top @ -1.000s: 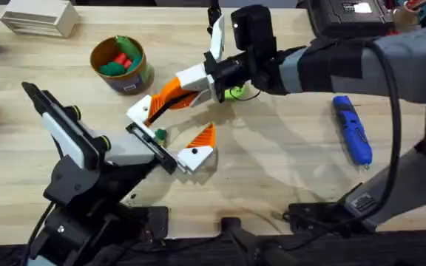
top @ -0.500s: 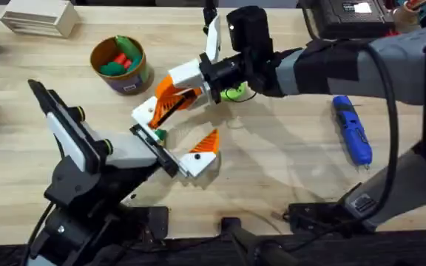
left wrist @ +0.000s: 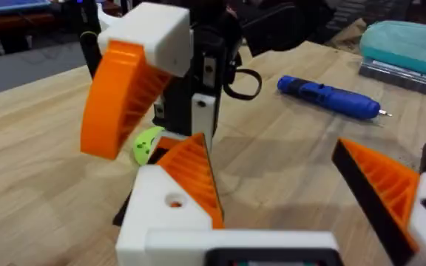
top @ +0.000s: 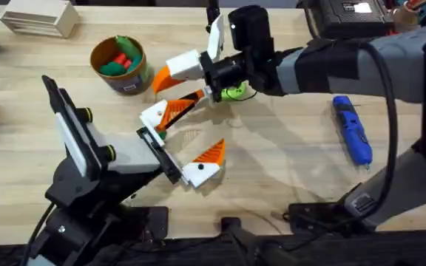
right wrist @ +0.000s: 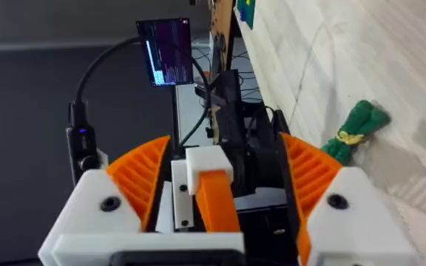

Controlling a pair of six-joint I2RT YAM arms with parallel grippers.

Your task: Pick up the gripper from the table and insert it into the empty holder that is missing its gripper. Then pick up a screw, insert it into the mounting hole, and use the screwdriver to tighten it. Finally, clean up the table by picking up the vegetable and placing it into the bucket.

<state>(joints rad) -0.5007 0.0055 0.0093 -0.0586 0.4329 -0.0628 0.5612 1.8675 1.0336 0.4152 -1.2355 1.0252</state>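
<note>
The orange tip (top: 172, 111) is sitting in the white mount (top: 152, 117) near centre (no screw visible yet). Left gripper (top: 191, 131) and right gripper (top: 170, 92) are both gaping, gripping nothing. The screwdriver (top: 353, 131) is lying untouched at 3 o'clock, and the vegetable (top: 158, 134) is waiting at centre.

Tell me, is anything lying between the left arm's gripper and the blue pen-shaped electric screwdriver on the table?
Nothing visible does. The blue pen-shaped electric screwdriver lies on the wooden table, with bare wood between it and the open left gripper.
</note>
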